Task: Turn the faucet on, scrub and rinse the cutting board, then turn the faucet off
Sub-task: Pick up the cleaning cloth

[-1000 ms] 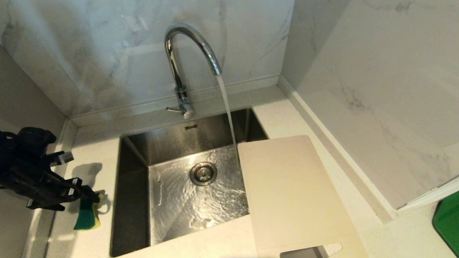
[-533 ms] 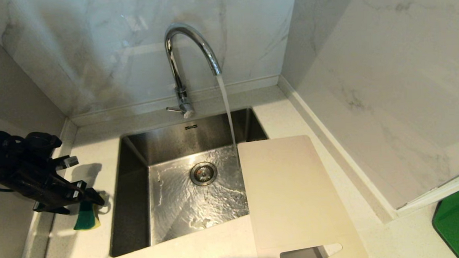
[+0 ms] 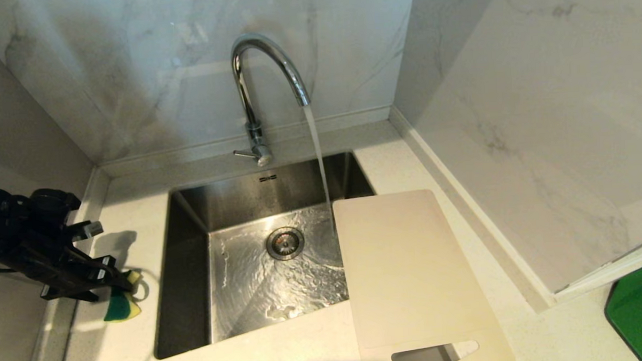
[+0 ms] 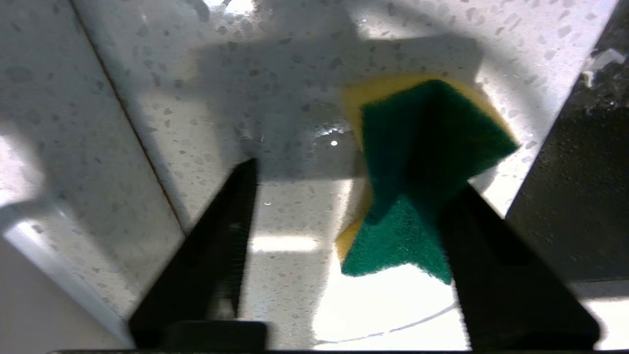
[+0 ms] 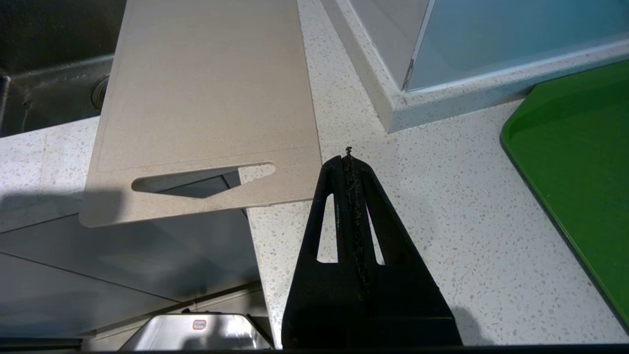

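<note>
Board, cream-white and flat, lies along the right rim of the sink, its far end jutting over the basin and its slotted handle end hanging past the front edge of the surface. It looks stiff and fairly light, and is likely slippery once wet; the slot or the overhanging front edge seems the best place to take hold. The faucet stands at the back edge behind the sink, and its stream falls into the basin just beside the board's far left corner without visibly landing on the board.

The left hand is at the left edge of the surface, over the green-and-yellow sponge. Its fingers are partly apart with the sponge between them; one finger touches the sponge, the other stands clear, so no firm grip shows. The right hand rests closed and empty near the front edge, right of the board's handle.

Only the left wrist view shows how the sponge sits between the fingers; the head view half hides it behind the arm. The right wrist view alone shows the overhang of the board and most of the green tray at the right, which the head view cuts off at its corner.
</note>
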Available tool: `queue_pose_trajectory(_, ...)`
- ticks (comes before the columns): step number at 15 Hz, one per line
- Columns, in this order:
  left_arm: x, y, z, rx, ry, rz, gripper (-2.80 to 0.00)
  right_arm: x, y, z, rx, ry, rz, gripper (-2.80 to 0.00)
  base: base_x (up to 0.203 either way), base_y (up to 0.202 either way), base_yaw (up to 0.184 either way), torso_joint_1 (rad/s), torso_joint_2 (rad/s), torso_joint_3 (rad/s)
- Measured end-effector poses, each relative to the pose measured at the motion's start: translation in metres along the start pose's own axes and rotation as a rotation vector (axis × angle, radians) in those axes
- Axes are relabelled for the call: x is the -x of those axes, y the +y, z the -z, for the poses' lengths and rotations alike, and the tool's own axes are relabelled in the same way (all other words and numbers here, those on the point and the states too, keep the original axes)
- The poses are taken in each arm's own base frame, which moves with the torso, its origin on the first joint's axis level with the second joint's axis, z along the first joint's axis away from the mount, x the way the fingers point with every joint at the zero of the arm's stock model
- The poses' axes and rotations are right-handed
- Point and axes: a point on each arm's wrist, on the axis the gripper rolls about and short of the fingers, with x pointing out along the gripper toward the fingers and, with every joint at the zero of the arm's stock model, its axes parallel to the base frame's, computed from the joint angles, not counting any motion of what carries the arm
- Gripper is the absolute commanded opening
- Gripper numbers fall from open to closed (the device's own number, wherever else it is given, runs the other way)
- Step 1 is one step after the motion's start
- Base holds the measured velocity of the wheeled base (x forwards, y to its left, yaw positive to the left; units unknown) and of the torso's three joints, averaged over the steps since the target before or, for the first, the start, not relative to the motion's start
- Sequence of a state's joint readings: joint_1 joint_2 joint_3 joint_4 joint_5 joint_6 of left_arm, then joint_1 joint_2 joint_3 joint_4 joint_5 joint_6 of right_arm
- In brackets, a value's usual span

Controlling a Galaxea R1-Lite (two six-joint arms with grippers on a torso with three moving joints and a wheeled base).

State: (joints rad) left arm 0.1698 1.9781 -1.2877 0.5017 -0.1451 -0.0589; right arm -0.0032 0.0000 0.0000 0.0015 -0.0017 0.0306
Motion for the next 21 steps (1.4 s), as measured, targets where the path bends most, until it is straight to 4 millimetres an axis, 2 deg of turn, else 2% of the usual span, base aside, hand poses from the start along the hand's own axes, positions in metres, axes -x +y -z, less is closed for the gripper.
queue_pose_trajectory(4, 0.012, -0.006, 0.003, 0.002, -0.016, 0.054, -2.80, 0.000, 0.000, 0.000, 0.000, 0.000, 0.000, -2.80, 0.000, 0.000, 0.000, 0.000, 0.00, 0.000)
queue_pose_trajectory(10, 0.039, -0.026, 0.009, 0.028, -0.075, 0.084, -2.80, 0.000, 0.000, 0.000, 0.000, 0.000, 0.000, -2.80, 0.000, 0.000, 0.000, 0.000, 0.00, 0.000)
queue_pose_trajectory(21, 0.070, -0.030, 0.012, 0.088, -0.168, 0.104, -2.80, 0.000, 0.000, 0.000, 0.000, 0.000, 0.000, -2.80, 0.000, 0.000, 0.000, 0.000, 0.00, 0.000)
